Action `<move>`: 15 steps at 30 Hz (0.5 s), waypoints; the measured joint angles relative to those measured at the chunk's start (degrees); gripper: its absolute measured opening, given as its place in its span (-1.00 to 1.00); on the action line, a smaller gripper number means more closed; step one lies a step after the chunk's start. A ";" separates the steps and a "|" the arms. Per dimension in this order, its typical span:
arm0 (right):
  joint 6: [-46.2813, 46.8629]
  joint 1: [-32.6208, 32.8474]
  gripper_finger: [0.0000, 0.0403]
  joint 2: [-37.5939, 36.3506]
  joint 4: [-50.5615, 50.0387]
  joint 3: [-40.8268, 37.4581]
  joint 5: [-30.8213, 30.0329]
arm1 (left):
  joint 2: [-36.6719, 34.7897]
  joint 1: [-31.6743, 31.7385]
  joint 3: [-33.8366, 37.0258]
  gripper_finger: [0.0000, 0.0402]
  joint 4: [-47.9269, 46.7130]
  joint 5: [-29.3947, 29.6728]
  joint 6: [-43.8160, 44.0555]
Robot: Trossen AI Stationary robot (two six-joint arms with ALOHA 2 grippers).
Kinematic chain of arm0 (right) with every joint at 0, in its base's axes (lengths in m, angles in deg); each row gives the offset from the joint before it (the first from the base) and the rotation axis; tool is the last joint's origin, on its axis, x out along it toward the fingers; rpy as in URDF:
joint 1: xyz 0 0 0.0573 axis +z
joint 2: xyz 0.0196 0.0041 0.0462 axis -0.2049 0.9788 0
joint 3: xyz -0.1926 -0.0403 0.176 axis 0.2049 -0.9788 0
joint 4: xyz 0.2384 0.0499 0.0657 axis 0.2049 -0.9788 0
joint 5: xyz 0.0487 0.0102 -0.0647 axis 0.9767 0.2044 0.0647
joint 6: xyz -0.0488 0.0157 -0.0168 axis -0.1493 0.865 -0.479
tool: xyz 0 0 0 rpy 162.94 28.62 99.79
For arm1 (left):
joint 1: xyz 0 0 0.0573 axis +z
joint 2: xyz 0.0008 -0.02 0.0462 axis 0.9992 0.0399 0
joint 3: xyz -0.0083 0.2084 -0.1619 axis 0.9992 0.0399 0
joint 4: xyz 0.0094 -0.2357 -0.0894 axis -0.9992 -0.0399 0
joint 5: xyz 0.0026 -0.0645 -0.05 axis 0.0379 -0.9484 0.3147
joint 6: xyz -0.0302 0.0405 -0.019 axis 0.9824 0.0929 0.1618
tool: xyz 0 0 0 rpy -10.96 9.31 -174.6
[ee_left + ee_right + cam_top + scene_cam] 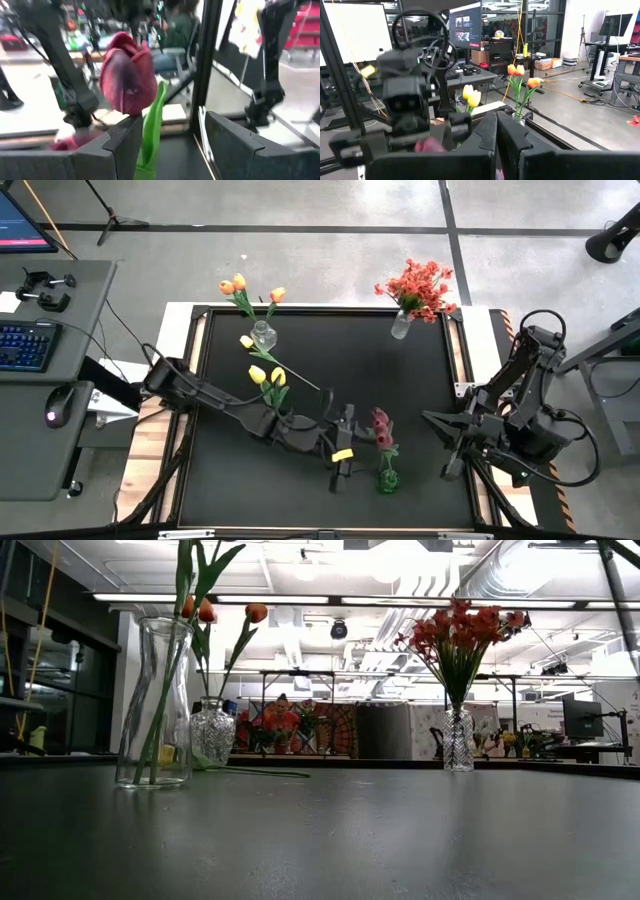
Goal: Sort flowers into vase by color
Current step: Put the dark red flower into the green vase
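Pink tulip [128,75] (beside table edge [480,430])

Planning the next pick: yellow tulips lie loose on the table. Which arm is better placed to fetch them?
Left, probably. The left claw reaches across mid-table beside the dark pink tulips, nearer the yellow tulips. The right claw waits at the table's right edge, farther away.

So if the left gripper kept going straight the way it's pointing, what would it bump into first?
Probably the dark pink tulip. It stands right ahead of the left gripper, with its green leaf between the open fingers, though depth is unclear.
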 joint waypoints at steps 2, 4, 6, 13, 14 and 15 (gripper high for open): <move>0.00 0.00 -1.00 0.00 0.00 0.00 0.00 | -0.95 -0.28 0.00 0.02 1.09 1.50 -0.91; 0.01 0.00 -1.00 0.00 0.02 0.00 -0.01 | -1.56 -0.71 -0.02 0.02 1.86 2.48 -2.06; 0.02 0.00 -1.00 0.00 0.00 0.00 -0.02 | -1.78 -1.06 -0.02 0.02 2.22 3.02 -3.06; 0.02 0.00 -1.00 -0.02 0.00 0.00 -0.01 | -1.76 -2.74 -0.04 0.02 5.37 3.38 -5.81; 0.16 0.00 -1.00 -0.02 0.00 0.00 -0.02 | -1.76 -3.10 -0.04 0.02 5.40 3.87 -6.17; 0.25 0.00 -1.00 -0.02 0.01 0.00 -0.02 | -1.73 -3.48 -0.04 0.02 5.43 4.32 -6.79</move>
